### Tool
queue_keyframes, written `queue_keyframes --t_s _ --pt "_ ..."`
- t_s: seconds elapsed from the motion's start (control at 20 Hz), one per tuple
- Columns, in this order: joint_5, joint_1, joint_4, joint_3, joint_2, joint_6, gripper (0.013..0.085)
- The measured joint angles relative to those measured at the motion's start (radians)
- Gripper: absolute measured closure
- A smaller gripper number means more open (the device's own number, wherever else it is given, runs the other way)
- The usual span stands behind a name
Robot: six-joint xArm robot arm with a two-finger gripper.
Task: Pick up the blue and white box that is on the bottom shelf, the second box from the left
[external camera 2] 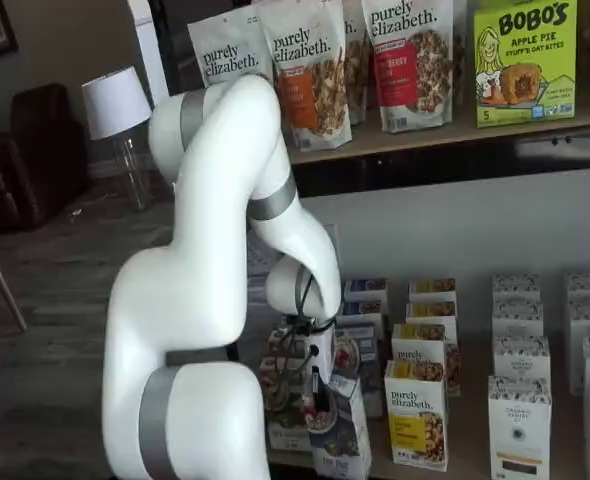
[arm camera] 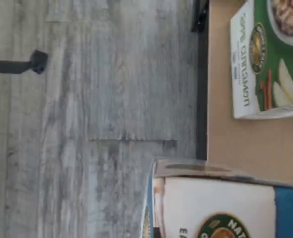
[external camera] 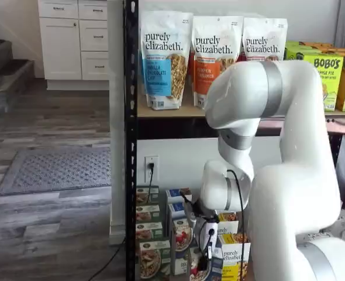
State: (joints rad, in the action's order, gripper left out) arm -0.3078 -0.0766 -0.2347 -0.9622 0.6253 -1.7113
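In both shelf views the white arm [external camera 2: 215,300] stands nearest the cameras, and its end effector [external camera 2: 320,395] is lowered to the front of the bottom shelf [external camera 2: 470,455], with its fingers closed on the blue and white box [external camera 2: 337,432], which is tilted at the front of its row. In the wrist view the blue and white box fills the near field, the grey plank floor [arm camera: 87,124] lies to one side, and a green-and-white carton [arm camera: 268,59] lies apart from it on the tan shelf board. Behind the held box in a shelf view stand a yellow-and-white carton [external camera 2: 417,415] just beside it, further rows of cartons, and the granola pouches [external camera 2: 315,70] on the tier above.
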Motion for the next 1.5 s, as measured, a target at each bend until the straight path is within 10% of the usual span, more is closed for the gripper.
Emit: queue_keyframes --t_s 1.5 --pt "-0.180 -0.096 0.090 0.457 -0.654 0.196 0.0530"
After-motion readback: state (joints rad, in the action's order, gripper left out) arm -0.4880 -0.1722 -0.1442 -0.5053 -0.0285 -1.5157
